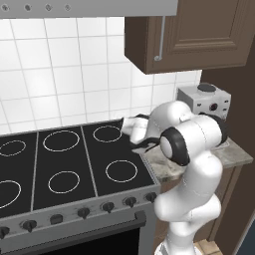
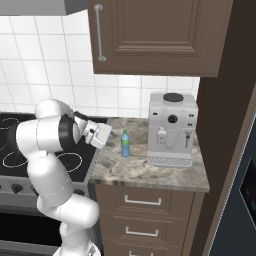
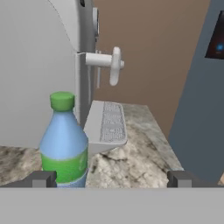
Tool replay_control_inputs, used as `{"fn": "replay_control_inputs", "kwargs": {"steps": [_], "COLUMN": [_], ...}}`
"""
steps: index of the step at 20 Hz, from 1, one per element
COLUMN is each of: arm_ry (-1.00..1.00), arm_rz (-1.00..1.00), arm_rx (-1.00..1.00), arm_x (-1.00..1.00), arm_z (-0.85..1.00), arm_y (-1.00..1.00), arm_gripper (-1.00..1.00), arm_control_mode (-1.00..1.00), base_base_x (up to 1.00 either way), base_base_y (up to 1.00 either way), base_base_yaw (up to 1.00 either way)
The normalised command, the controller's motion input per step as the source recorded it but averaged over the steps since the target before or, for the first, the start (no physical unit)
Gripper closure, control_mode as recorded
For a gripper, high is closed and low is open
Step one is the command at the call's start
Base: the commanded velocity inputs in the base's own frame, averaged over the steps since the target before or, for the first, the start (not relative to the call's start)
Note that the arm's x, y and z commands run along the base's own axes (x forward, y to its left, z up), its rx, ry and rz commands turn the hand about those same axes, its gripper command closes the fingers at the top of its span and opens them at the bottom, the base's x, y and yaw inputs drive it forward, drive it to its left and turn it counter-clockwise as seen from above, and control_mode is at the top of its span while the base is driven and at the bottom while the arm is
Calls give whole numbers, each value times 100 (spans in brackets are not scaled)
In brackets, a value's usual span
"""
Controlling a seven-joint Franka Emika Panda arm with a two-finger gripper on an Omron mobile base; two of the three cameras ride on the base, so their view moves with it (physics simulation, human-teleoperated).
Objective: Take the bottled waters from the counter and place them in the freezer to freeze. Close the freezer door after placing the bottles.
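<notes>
translucent plastic bottle (image 3: 64, 142), mottled stone counter (image 3: 140, 159)

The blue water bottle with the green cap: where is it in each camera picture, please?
Left base view: I cannot find it; the arm covers that part of the counter.
Right base view: the blue water bottle stands mid-frame, upright on the counter.
Hand view: lower left, close.
Shared landmark: the grey coffee machine, beside the bottle.

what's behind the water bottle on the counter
From the hand view, the grey coffee machine stands right behind the bottle, its drip tray jutting out beside it. The bottle covers part of the machine's lower body, so that part cannot be seen.
</notes>
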Motion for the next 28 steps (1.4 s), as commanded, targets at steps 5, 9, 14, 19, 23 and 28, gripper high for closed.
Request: {"fn": "replay_control_inputs", "kwargs": {"steps": [5,9,14,19,23,28], "arm_ry": [0,1,4,3,0,0], "arm_rz": [0,0,0,-1,-1,-4], "arm_rx": [0,0,-1,-1,0,0], "arm_x": [40,32,32,19,-2,-1], "arm_z": [-13,-12,-22,-24,-13,-1], "arm_y": [-7,-6,-8,-9,-18,-4], "arm_gripper": [-100,-100,-100,-100,-100,-100], "arm_control_mode": [-100,-100,-100,-100,-100,-100], "base_base_x": [0,0,0,0,0,0], "base_base_y": [0,0,0,0,0,0], "base_base_yaw": [0,0,0,0,0,0]}}
